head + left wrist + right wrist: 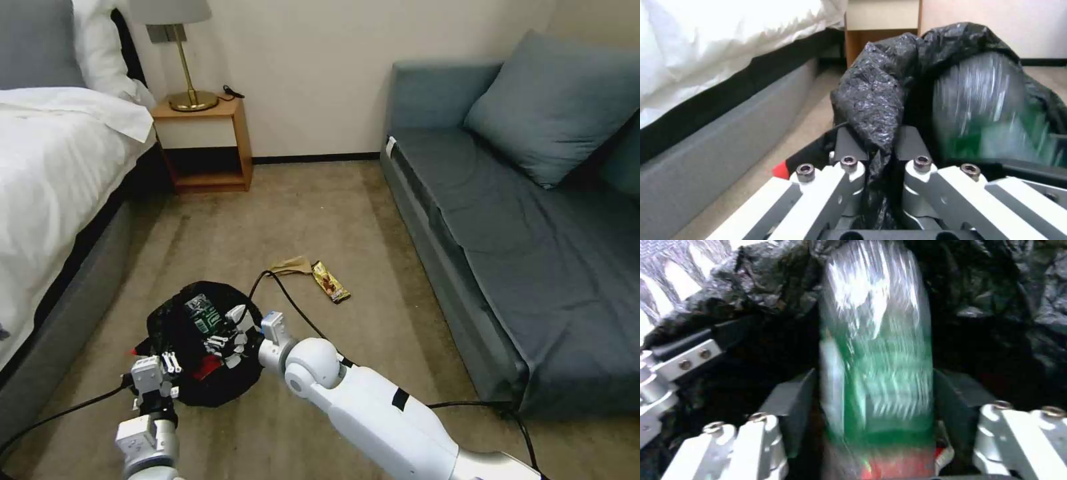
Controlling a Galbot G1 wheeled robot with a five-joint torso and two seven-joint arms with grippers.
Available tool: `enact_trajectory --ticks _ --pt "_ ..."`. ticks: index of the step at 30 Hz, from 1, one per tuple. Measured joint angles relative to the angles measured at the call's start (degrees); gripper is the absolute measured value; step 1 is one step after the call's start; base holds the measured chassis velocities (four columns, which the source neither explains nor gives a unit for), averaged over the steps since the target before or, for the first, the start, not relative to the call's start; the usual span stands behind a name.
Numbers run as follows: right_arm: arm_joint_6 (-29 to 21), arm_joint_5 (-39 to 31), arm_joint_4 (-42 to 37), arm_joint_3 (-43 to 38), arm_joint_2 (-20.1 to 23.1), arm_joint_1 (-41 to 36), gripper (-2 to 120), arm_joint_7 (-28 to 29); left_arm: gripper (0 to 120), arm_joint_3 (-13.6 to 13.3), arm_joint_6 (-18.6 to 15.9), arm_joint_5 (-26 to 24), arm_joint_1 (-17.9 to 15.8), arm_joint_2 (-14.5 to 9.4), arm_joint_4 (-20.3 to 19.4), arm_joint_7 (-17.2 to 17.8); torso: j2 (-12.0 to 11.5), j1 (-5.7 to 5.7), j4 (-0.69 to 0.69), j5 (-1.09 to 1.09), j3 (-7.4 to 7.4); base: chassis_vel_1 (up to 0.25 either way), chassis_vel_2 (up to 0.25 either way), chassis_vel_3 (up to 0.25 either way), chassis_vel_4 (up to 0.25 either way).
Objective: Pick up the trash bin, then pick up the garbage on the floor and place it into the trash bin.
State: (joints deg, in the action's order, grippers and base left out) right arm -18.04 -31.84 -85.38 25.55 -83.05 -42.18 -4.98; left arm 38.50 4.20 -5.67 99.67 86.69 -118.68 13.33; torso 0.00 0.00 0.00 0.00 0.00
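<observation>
Left gripper (875, 156) clamped shut on bag rim of trash bin (175, 327), near-left held above carpet beside bed (53, 173). Right gripper (876, 396) over bin mouth, jaws parted just past bottle (876, 350) between them; grip or contact unclear. Bottle long axis along the fingers, pointing away into the bin. Risks: thin liner slipping from left pinch, bin dropping; bottle catching rim, bouncing out. Snack wrapper (331, 281) and tan paper (291, 266) on floor, far-right of bin.

White arms (373, 407) with rounded joints and black cables (293, 303). Grey-white linkage fingers (818, 186) carry silver screws (805, 168) and black pads (793, 403).
</observation>
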Motion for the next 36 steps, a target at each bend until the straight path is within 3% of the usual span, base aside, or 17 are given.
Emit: enact_trajectory --ticks 3,5,8,25,36 --pt "0.10 0.18 -0.65 0.37 0.19 -0.04 79 0.04 7 0.03 0.00 -0.05 -0.26 -0.02 0.13 -0.01 0.00 0.00 0.00 0.00 0.00 0.000 0.000 0.000 0.000" --pt "0.16 0.23 -0.74 0.39 0.24 -0.04 81 0.04 7 0.06 0.00 -0.10 -0.32 -0.04 0.14 -0.01 0.00 0.00 0.00 0.00 0.00 0.000 0.000 0.000 0.000" --pt "0.89 0.38 -1.09 0.39 0.76 -0.05 98 0.33 7 0.54 -0.04 -0.68 -0.65 -0.26 0.23 -0.01 0.00 0.00 0.01 0.00 0.00 0.000 0.000 0.000 0.000" --pt "5.34 -3.60 -5.06 -5.93 6.48 -1.60 100 0.59 7 3.80 -0.57 -3.31 -1.28 -2.76 0.39 0.03 0.00 0.00 0.00 -0.01 0.00 0.000 0.000 0.000 0.000" --pt "9.93 0.52 2.23 -9.56 9.19 -2.72 100 0.50 7 4.24 -0.57 -3.66 -1.67 -3.12 1.00 0.20 0.00 0.00 0.00 0.00 0.00 0.000 0.000 0.000 0.000"
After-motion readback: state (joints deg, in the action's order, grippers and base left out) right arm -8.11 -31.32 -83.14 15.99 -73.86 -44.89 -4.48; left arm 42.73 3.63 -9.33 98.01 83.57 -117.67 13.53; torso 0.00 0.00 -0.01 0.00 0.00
